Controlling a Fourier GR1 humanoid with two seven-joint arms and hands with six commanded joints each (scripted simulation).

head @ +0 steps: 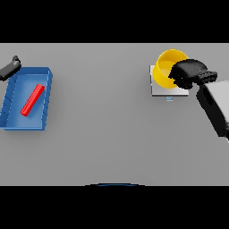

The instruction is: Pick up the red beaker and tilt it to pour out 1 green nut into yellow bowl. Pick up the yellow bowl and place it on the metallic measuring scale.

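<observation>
Left hand (10, 68): at far left edge, touching blue tray (13, 120) corner, grip state cannot be told | Blue tray: holds red beaker (32, 99) lying flat, diagonal | Table (103, 134): open centre between tray and scale | Scale (157, 91): carries yellow bowl (164, 67) | Right hand (188, 72): fingers curled on bowl rim.

One camera covers the scene. It is mounted at head height and looks steeply down onto the grey tabletop (112, 134) from the robot's side. The view is wide and set well back. It takes in a blue tray (46, 96) at the left edge and the metallic scale (169, 91) toward the upper right. No second view is available for overlap.
</observation>
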